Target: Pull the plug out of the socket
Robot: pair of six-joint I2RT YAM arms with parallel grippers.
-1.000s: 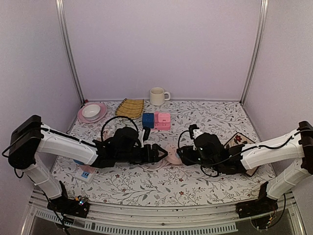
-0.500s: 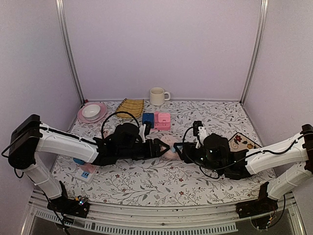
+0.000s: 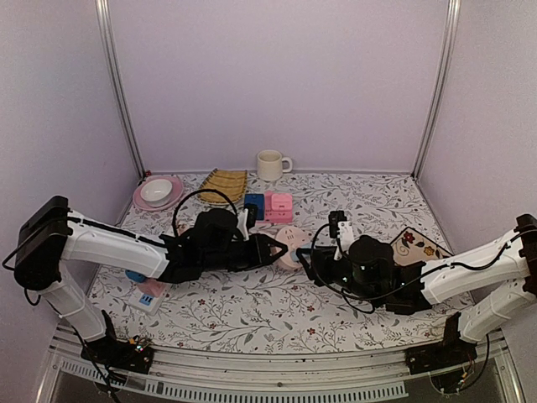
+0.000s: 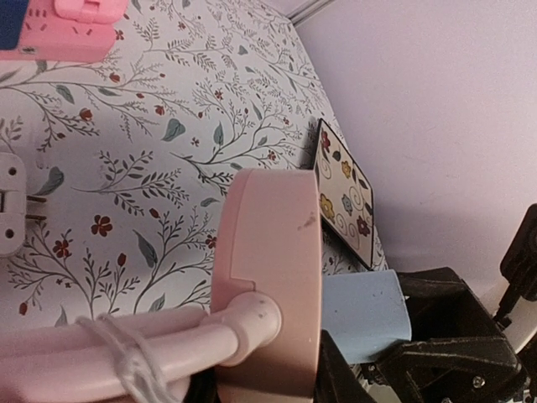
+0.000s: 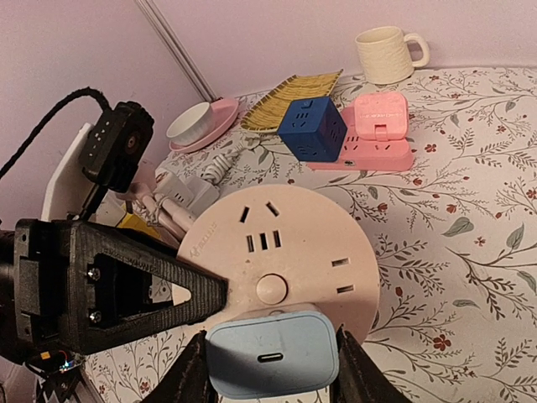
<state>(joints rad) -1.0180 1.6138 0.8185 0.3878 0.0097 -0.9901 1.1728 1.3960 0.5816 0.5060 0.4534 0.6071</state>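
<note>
The round pink socket (image 5: 285, 243) is held up off the table between the two arms, its pink cable (image 4: 109, 344) trailing toward the left arm. A light blue plug (image 5: 273, 359) sits in its face, still pressed against the disc. My right gripper (image 5: 273, 374) is shut on the plug, one black finger on each side. My left gripper (image 3: 277, 245) is shut on the socket's rim, on the side opposite the plug; one of its fingers (image 5: 126, 285) lies across the disc's edge. In the left wrist view the socket (image 4: 268, 285) shows edge-on with the plug (image 4: 365, 315) behind it.
A pink power strip (image 3: 279, 206) and a blue cube socket (image 3: 254, 204) lie just behind the grippers. A cream cup (image 3: 270, 164), a yellow tray (image 3: 223, 184) and a pink plate with a bowl (image 3: 157, 192) stand at the back. A white power strip (image 3: 148, 298) lies front left, a floral coaster (image 3: 417, 242) at the right.
The right gripper carried the socket up and toward the back of the table. The left jaws closed onto the socket's rim. The right grip on the plug is unchanged.
</note>
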